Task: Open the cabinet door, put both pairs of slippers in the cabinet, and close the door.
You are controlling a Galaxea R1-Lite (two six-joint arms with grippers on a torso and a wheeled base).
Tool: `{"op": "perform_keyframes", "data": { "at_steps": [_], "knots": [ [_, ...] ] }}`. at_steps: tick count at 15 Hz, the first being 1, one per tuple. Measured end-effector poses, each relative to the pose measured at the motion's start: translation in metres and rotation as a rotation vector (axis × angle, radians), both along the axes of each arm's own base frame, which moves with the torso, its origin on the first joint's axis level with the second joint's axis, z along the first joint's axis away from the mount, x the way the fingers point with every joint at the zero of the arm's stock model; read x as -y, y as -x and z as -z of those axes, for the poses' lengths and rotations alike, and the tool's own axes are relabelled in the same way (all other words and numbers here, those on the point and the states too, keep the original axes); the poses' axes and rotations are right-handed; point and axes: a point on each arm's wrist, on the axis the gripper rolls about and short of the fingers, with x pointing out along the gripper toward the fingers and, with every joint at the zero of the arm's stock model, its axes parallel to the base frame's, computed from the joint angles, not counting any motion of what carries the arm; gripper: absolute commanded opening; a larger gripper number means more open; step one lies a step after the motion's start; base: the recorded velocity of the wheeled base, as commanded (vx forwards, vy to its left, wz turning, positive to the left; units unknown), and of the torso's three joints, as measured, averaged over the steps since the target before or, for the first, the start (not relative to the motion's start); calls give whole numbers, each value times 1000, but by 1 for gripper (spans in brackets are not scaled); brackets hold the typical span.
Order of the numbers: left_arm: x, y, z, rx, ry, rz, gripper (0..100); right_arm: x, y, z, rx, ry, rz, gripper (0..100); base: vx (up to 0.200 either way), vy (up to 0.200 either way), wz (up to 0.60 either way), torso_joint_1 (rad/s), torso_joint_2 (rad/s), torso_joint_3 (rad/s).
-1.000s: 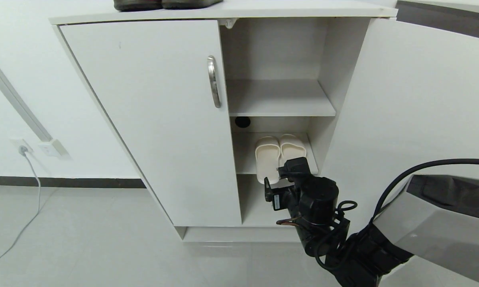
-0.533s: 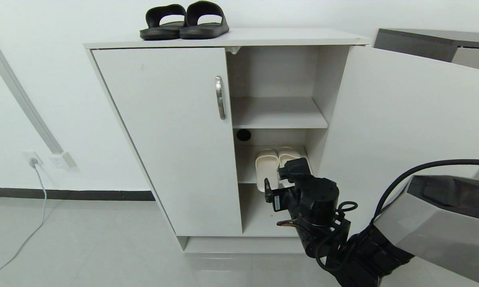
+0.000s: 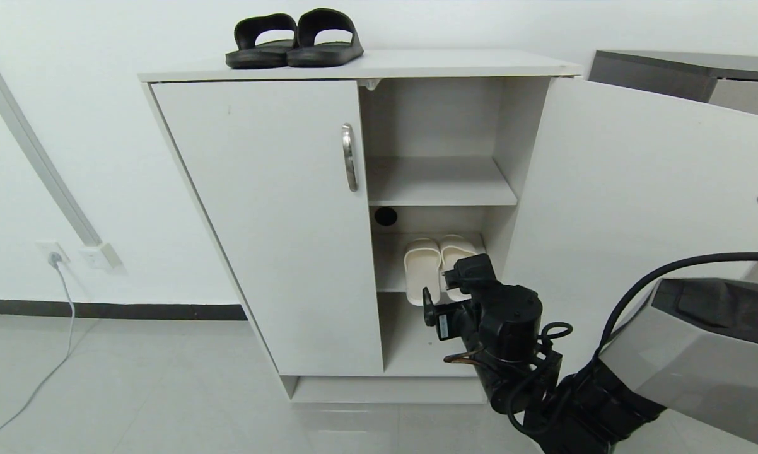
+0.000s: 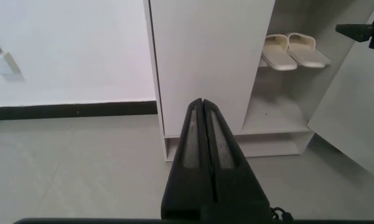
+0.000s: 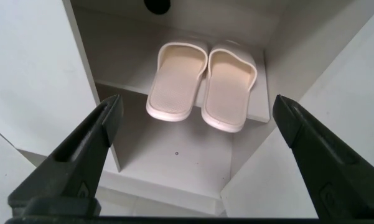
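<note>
Head camera has tipped upward since a second ago, so the black slippers (image 3: 294, 39) show whole. Right gripper (image 5: 197, 102) gapes wide, empty; the white slippers (image 5: 205, 81) lie just ahead of it, shelved inside the cabinet (image 3: 448, 62), and the black pair well above. Left gripper (image 4: 203, 109) is closed, empty.

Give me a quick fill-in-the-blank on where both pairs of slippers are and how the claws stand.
The black slippers sit on ____ of the cabinet.
The white slippers lie on its ____ shelf.
The right claw, facing the white slippers, is ____.
The left claw is ____.
Missing words: top; middle; open; shut.
</note>
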Motion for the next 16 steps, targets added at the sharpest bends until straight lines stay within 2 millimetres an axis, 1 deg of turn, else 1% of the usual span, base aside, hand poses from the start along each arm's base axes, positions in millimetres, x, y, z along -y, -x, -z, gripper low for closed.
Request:
{"op": "perform_keyframes", "data": {
  "at_steps": [6, 14, 16],
  "knots": [
    [0, 0, 0, 0, -1, 1, 0, 2, 1, 3, -10, 11, 2, 100, 0, 0, 0, 0, 0, 0],
    [0, 0, 0, 0, -1, 1, 0, 7, -2, 4, -13, 13, 5, 100, 0, 200, 0, 4, 3, 4],
    [0, 0, 0, 0, -1, 2, 0, 7, 0, 3, -15, 14, -14, 100, 0, 200, 0, 2, 2, 5]
  ]
}}
